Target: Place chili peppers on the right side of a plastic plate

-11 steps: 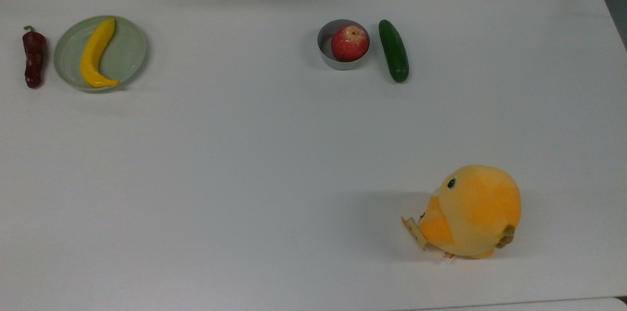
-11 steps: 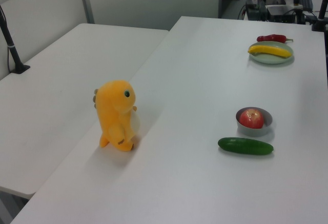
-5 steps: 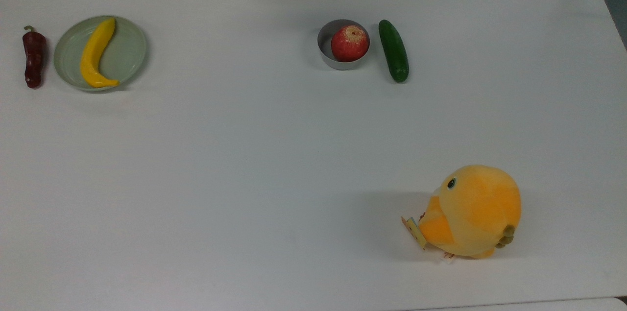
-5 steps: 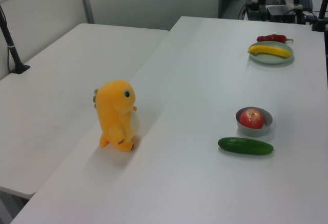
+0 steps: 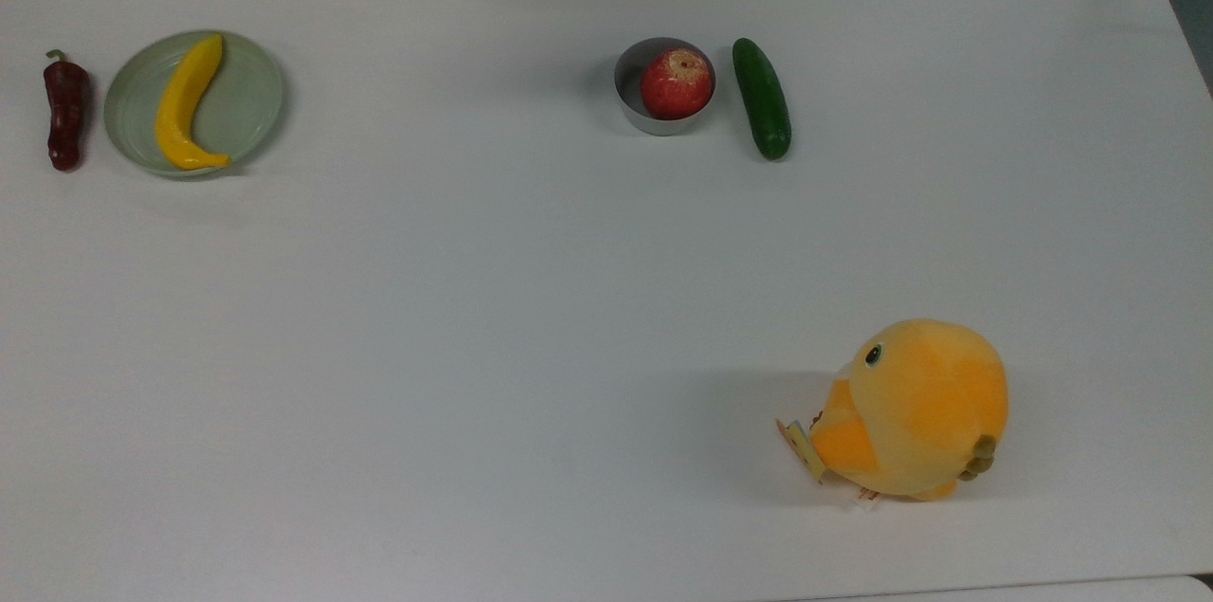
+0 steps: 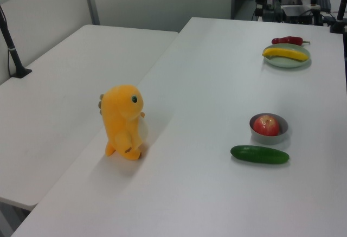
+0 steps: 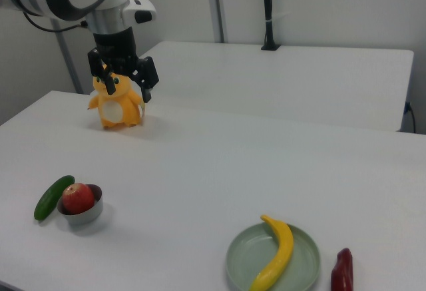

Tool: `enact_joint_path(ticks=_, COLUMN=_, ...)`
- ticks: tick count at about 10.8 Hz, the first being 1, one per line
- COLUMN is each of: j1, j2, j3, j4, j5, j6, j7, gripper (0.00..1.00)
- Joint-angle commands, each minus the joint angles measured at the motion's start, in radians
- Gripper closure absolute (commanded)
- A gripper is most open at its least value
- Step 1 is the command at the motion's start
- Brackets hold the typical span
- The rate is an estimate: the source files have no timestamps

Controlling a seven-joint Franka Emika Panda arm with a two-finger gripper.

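Lying flat on the white table point(image 5: 531, 318), the dark red chili pepper point(image 5: 66, 112) sits just beside the pale green plate point(image 5: 248, 100), on the top view's left of it, close to the rim but apart from it. In the right view the chili pepper point(image 7: 342, 271) lies on the plate's point(image 7: 243, 258) right, and in the left view the chili pepper point(image 6: 290, 40) is just behind the plate point(image 6: 286, 62). A yellow banana point(image 5: 187, 104) lies across the plate, curved along its length.

Well apart from these, a small grey metal bowl point(image 5: 629, 95) holds a red apple point(image 5: 676, 83), and a dark green cucumber point(image 5: 761, 98) lies just beside the bowl on the top view's right. An orange plush toy point(image 5: 914, 408) stands upright near the table's front edge in the top view, far from the plate.

In the right view the gripper point(image 7: 124, 81) hangs in the air with its two black fingers spread apart and nothing between them. It appears in front of the plush toy point(image 7: 117, 108) in the right view, high above the table and well away from the chili pepper and the plate.
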Motion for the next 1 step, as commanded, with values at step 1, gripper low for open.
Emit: enact_joint_path(ticks=1, j1=0.031, j2=-0.019, j3=-0.021, j4=-0.018, j5=-0.013, j6=0.018, j7=-0.015, gripper=0.0)
